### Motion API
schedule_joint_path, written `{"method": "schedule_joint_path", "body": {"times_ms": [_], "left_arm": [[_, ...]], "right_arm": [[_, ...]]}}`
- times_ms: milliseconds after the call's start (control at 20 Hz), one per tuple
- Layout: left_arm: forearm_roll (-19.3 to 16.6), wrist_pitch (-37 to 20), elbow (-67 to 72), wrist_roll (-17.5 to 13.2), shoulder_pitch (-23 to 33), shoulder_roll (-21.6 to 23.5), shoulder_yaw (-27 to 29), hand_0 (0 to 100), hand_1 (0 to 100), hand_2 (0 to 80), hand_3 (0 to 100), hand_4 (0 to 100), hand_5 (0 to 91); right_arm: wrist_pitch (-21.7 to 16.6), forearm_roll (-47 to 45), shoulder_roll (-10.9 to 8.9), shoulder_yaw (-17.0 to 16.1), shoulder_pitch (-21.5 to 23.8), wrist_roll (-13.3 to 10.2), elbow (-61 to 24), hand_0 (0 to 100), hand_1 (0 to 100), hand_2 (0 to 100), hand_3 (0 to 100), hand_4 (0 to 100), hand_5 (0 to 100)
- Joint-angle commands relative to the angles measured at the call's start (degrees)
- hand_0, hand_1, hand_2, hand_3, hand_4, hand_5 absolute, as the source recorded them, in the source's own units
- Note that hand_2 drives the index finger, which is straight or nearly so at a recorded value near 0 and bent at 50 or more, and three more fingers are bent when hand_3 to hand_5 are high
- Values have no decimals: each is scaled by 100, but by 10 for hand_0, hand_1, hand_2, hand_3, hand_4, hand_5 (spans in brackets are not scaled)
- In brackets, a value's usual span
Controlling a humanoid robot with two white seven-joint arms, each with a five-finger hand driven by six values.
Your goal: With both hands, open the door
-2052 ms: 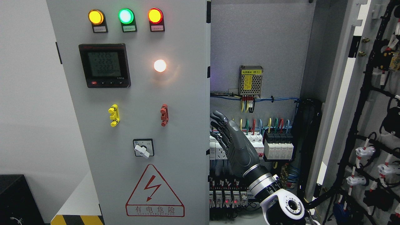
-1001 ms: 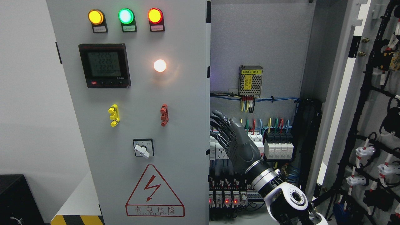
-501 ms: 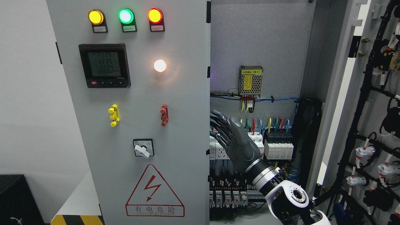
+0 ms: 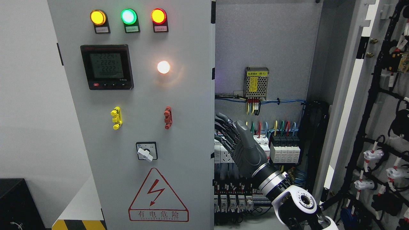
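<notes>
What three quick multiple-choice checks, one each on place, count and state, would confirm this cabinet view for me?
1. Where is the right hand?
A. On the rotary switch
B. Inside the open cabinet, just right of the left door's edge
C. On the meter

2. How many round lamps sit in the left door's top row?
A. Two
B. Three
C. Five

3. What state is the left door in?
A. Shut
B. Swung wide open
C. Removed

Answers: 1 B, the hand stands before the breakers. 2 B, yellow, green and red lamps show. 3 A, its face still faces the camera, while the right door stands open.
</notes>
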Motion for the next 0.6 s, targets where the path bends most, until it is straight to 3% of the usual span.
{"method": "schedule_joint_path", "body": {"times_ms": [0, 150, 551], "left_arm": [[19, 1, 0, -1, 158, 0, 0, 120, 556, 0, 0, 0, 0], [19, 1, 0, -1, 158, 0, 0, 120, 556, 0, 0, 0, 0], [19, 1, 0, -1, 158, 0, 0, 120, 556, 0, 0, 0, 0]], "right_arm": [[9, -189, -111, 19, 11, 13, -80, 100, 131, 0, 0, 0, 0], [17, -225, -199, 19, -7, 215, -36, 100, 131, 0, 0, 0, 0], [18, -374, -234, 11, -68, 391, 131, 100, 130, 0, 0, 0, 0]]}}
